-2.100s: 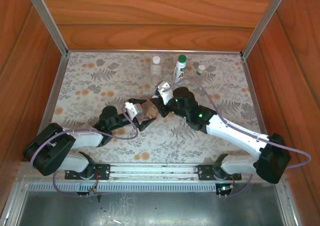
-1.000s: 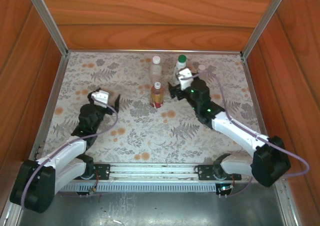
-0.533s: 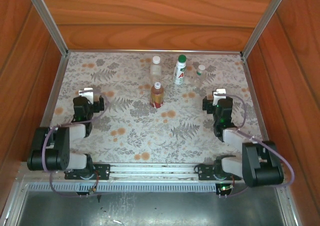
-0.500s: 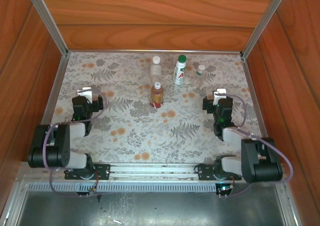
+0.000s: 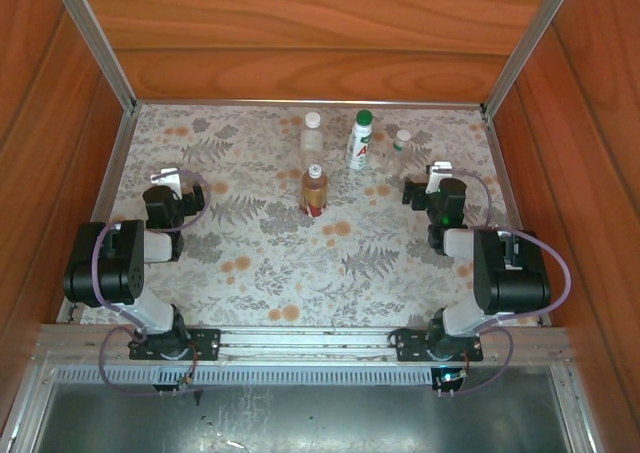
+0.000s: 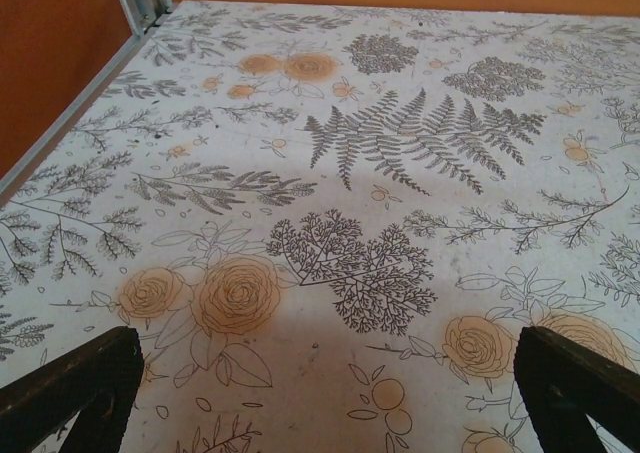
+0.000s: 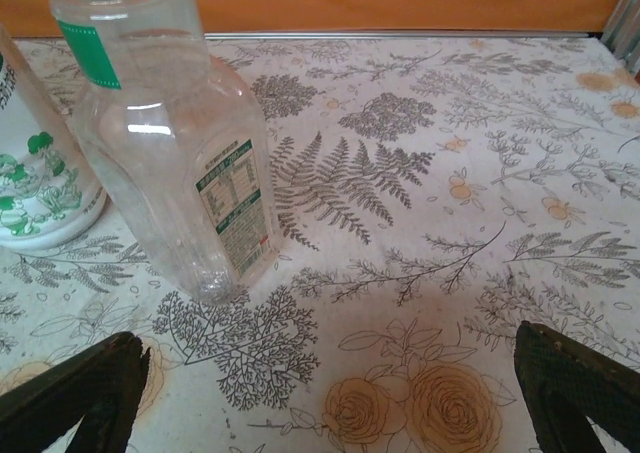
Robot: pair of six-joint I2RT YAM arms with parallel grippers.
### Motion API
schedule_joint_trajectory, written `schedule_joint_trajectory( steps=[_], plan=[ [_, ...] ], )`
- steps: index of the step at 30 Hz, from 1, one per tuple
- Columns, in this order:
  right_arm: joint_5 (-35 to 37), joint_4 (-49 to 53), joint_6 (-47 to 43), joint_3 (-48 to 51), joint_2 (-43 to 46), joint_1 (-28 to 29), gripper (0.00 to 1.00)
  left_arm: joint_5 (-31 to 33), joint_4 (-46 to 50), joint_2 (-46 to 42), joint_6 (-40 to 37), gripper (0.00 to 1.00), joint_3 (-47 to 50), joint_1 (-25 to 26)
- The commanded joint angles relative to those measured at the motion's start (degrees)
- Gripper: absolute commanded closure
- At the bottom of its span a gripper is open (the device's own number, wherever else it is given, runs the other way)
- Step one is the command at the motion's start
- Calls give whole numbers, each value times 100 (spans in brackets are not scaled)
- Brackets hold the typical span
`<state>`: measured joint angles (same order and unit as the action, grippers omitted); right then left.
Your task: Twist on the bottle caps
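Reddish wood panels (image 5: 300, 33) wall in a counter (image 5: 250, 263) printed with grey ferns and orange roses. Four small plastic bottles stand toward its far edge, each with a cap on. One is a clear bottle (image 5: 313, 141) under a white screw cap (image 5: 313, 119). To its right is a white bottle (image 5: 359, 151) with green and red print, too small to read, under a dark green screw cap (image 5: 364, 117). Further right is a smaller clear bottle (image 5: 400, 151) with a pale round cap (image 5: 403, 134). Nearer the middle is an amber bottle (image 5: 314, 198) with a red label and a whitish cap (image 5: 314, 171). From the right wrist, the smaller clear bottle looks empty; it has a green neck band and a white-and-green label with unreadable fine print. The left end effector (image 6: 325, 393) hangs over bare counter at the left, jaws wide apart, holding nothing. The right end effector (image 7: 330, 393) is equally spread near the smaller clear bottle, not touching it.
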<state>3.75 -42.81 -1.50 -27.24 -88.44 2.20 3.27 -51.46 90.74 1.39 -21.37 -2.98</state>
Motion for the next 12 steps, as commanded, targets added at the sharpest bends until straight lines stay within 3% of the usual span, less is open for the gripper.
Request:
schedule_joint_trajectory(
  steps=[1,12],
  plan=[
    [-151,198,99,-5,46,-40,0,-177,-128,20,-7,0,-108,20],
    [-152,181,88,9,64,-35,0,-74,-67,-5,-45,0,-118,94]
  ],
)
